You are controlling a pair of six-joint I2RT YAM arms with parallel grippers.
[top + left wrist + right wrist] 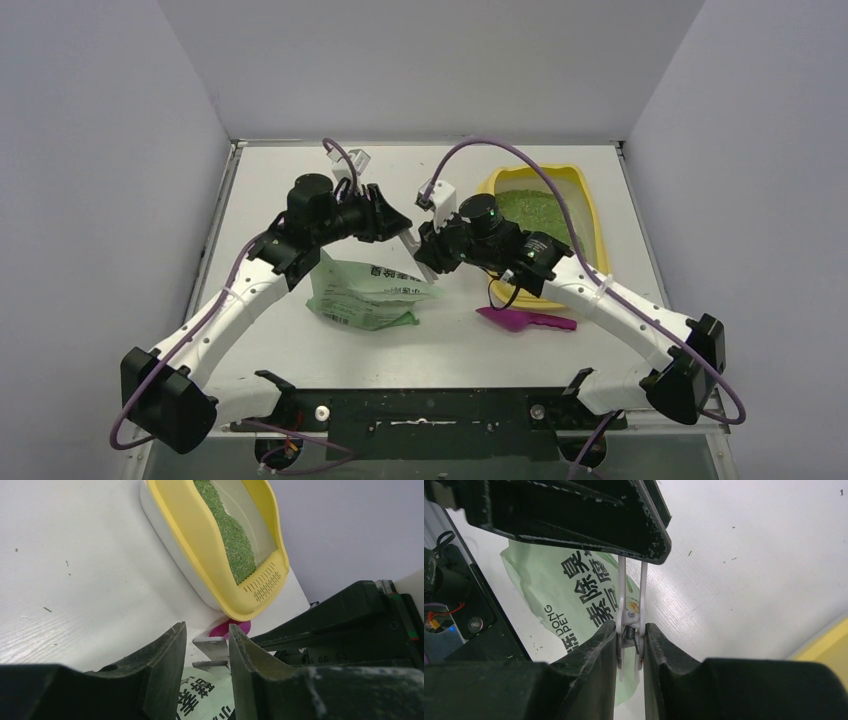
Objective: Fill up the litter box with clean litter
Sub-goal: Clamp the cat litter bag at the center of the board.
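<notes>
The litter box (560,172) sits at the far right of the table (270,190), its near end hidden under my right arm. The clean litter (528,208) lies loose inside it. In the left wrist view it covers only part of the floor, with a strip of pale bare floor beside it. It reaches as far as the slotted grille (265,582) at the box's near end.

Just near of the box, the magenta scoop (525,320) lies flat on the table. To its left, about mid-table, the green printed bag (365,295) lies on its side.

Above the bag's far right corner my two grippers meet nose to nose. The right gripper (425,255) has its jaws clamped on the handle end of a white spring clip (630,625), and I can see the spring squeezed between the pads. The clip's two long arms run away from it, under the tip of the left gripper (400,225).

The left jaws stand a little apart, and the clip's other end shows in the gap between them. I cannot tell whether they are pressing on it, or whether the clip touches the bag.
</notes>
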